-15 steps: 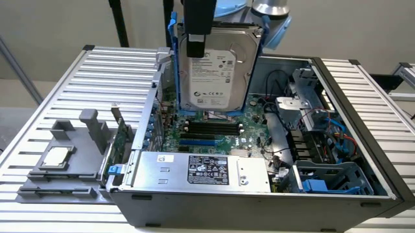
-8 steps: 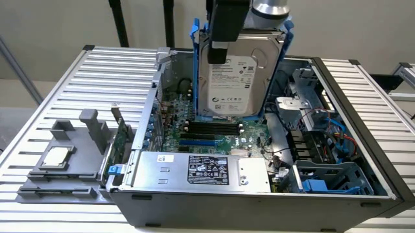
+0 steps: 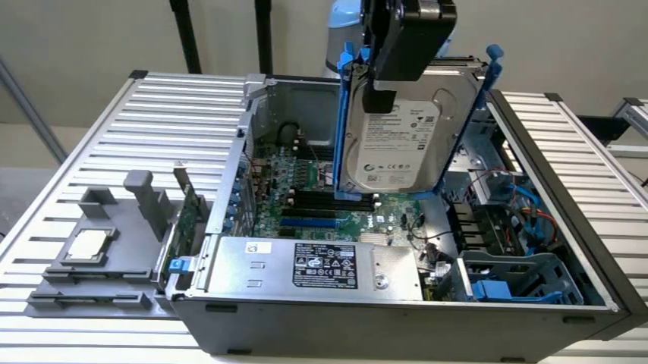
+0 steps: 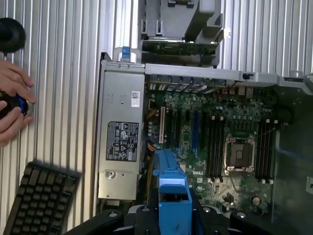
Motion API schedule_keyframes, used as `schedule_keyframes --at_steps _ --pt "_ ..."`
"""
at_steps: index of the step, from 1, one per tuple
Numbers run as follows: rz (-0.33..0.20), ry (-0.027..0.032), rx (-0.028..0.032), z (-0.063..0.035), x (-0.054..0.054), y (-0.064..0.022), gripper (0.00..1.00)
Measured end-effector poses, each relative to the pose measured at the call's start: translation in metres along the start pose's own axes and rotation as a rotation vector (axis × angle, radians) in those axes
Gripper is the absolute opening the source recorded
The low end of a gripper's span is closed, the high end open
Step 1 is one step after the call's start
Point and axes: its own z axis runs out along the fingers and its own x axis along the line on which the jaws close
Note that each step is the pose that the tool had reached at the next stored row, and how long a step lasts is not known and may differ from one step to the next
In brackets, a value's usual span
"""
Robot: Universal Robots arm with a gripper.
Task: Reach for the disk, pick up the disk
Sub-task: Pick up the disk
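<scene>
- Gripper (image 3: 379, 95) hangs straight down from above, clamped on the top edge of the disk (image 3: 405, 144)
- Disk is upright, held in the air above the motherboard (image 3: 324, 205) inside the open computer case (image 3: 567, 250)
- A hand (image 4: 12, 105) rests beside the keyboard (image 4: 41, 200)

An open grey computer case (image 3: 405, 322) lies on a ribbed metal tabletop (image 3: 152, 121). Inside it, a green motherboard (image 4: 210, 127) carries black memory slots (image 4: 215, 147) and a bare processor socket (image 4: 239, 154). A silver power supply box (image 3: 314, 265) with a black label (image 3: 325, 265) sits along the case's near wall. On the exterior view's left, a grey tray (image 3: 96, 265) holds a small square silver chip (image 3: 86, 244). In the wrist view, a black keyboard (image 4: 41, 198) rests on the tabletop beside the case
</scene>
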Motion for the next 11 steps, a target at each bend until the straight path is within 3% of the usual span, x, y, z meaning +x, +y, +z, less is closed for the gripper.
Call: schedule_keyframes --at_steps 11 --pt "0.000 -0.0010 -0.0015 0.0002 0.018 -0.0384 0.33"
